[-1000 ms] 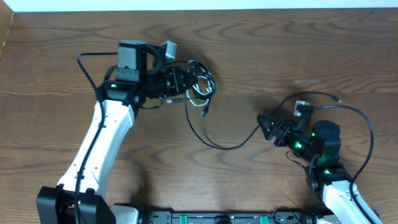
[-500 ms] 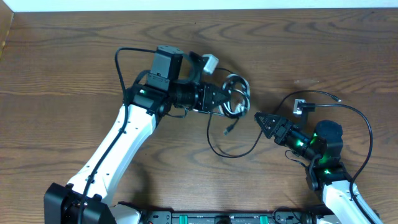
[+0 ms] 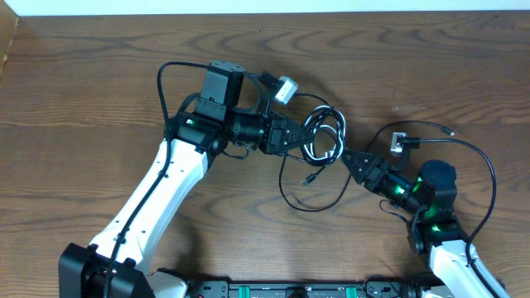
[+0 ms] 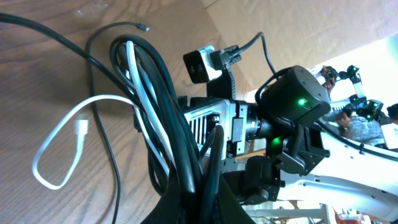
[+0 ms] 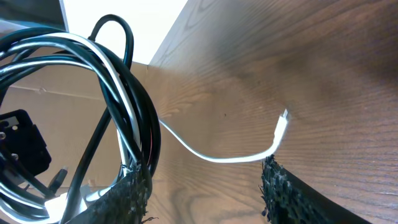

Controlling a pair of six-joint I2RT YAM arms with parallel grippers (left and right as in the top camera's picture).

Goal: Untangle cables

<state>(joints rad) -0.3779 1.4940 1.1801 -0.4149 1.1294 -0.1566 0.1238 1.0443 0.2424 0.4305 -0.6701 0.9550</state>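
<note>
Swung right over the brown wooden bench (image 3: pixel 99 74), the coiled bundle of thin black and white cables (image 4: pixel 168 118), pinched in the left gripper's (image 3: pixel 295 136) closed fingers, now meets the right gripper's (image 3: pixel 349 159) half-spread fingers, seemingly ready for separating.

Dark, wood-grained bench (image 3: pixel 83 99) filling the overhead view; white strip (image 3: pixel 265 6) along its far edge; tan cardboard-like panel (image 4: pixel 311 25) standing beyond it.

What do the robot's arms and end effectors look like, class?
The left arm and right arm have white shells, black joints with green lights, and thick black cables alongside. The left end effector and right end effector are black, each with two tapering fingers.
</note>
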